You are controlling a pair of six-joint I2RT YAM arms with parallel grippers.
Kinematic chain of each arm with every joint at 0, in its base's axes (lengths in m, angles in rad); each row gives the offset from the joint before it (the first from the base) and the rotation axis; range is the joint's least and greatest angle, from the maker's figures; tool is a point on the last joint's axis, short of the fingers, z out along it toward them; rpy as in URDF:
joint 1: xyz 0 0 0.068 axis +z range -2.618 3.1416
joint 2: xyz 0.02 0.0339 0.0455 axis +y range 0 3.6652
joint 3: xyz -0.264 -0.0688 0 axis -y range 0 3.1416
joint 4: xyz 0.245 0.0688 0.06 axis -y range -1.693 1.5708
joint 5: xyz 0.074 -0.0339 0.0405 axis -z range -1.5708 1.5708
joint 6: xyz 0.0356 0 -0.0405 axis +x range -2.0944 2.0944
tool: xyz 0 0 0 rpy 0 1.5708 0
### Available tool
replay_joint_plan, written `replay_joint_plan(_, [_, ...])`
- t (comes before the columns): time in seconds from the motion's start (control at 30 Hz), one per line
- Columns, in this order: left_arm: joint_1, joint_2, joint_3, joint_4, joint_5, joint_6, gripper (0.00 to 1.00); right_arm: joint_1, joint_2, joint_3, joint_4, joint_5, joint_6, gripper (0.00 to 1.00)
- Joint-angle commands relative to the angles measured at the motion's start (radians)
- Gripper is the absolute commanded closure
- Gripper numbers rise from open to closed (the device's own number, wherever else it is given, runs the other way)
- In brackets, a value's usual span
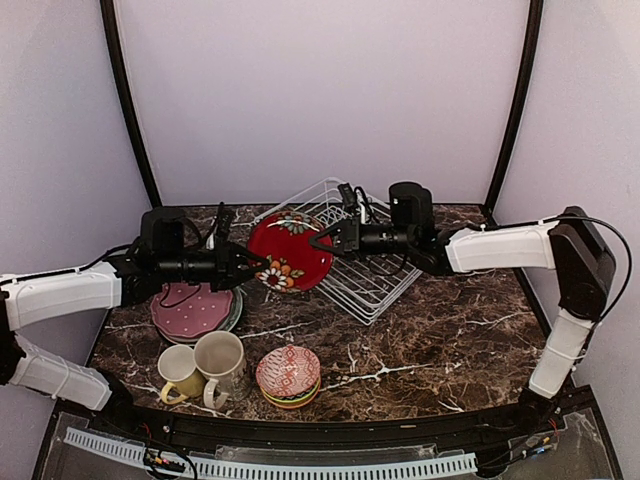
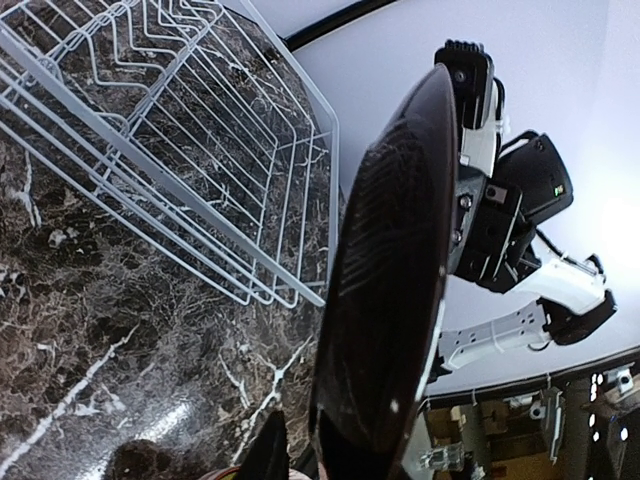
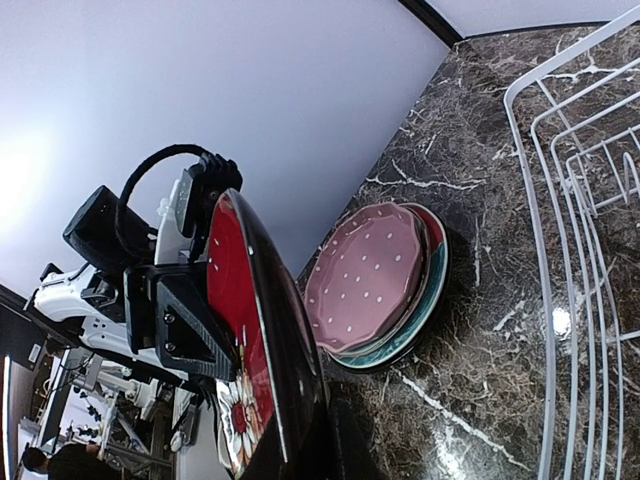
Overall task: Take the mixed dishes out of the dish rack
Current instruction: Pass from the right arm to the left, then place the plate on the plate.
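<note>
- Top external shows our left tool (image 1: 250, 266) at the red plate (image 1: 290, 250), on its left rim; whether it grips, we cannot tell.
- It hangs on edge over the counter (image 1: 430, 340), between both tools.
- Our right tool (image 1: 322, 238) clamps its right rim.

The top external camera sits high above and behind both arm bases, looking down and forward over the marble counter (image 1: 430, 340). The red floral plate (image 1: 290, 250) is near the middle of its wide view, with the white wire dish rack (image 1: 375, 285) just right of it. The left wrist camera is very close on the plate's left, seeing its dark underside edge-on, with the right arm (image 2: 520, 250) beyond. The right wrist camera faces the opposite way from the plate's right, equally near, seeing the red face and the left arm (image 3: 110, 240) behind. All three views share plate, rack and counter.
</note>
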Motion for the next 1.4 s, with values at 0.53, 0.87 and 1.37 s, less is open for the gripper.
replay_joint_plan(0.53, [0.233, -0.202, -0.007, -0.319, -0.045, 0.142, 0.99, -0.059, -0.129, -0.097, 0.004, 0.054, -0.084, 0.29])
replay_joint_plan(0.87, [0.476, -0.378, -0.148, -0.541, -0.173, 0.167, 0.99, -0.117, -0.33, -0.164, -0.215, 0.211, -0.236, 0.21])
replay_joint_plan(1.37, [0.499, -0.3, -0.233, -0.445, -0.298, 0.101, 0.99, -0.183, -0.586, -0.209, -0.426, 0.394, -0.367, 0.1])
